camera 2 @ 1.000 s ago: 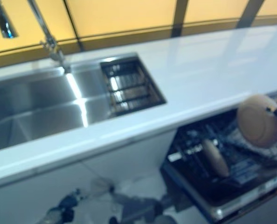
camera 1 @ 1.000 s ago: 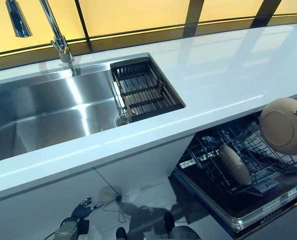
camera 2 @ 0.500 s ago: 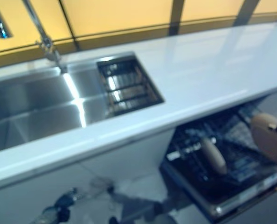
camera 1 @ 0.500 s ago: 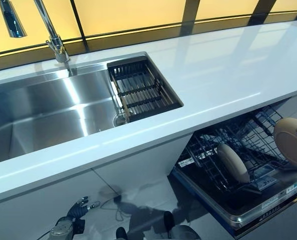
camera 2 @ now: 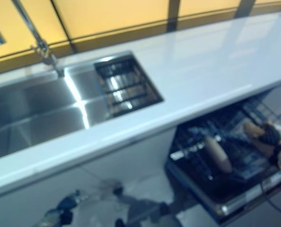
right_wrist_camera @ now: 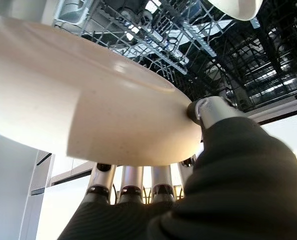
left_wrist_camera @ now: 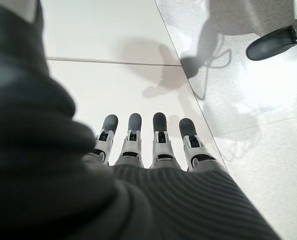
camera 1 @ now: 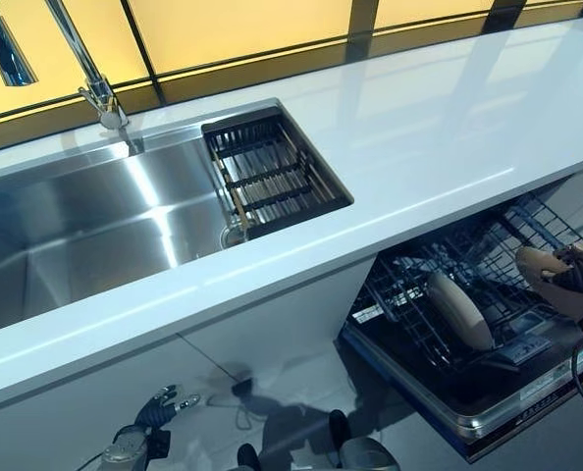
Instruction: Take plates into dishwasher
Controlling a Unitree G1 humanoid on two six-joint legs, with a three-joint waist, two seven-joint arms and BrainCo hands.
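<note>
Warm amber light comes in from the panels at twelve o'clock and lays pale sheen across my worktop (camera 1: 439,118). The sink (camera 1: 85,235) throws a hard white streak of glare. My right eye view is soft and smeared throughout; the left eye view is crisp. Under the worktop the dishwasher rack (camera 1: 468,294) sits in dim shade. By my left hand (left_wrist_camera: 148,150) the floor (left_wrist_camera: 268,100) is bright, with grey shadows.
</note>
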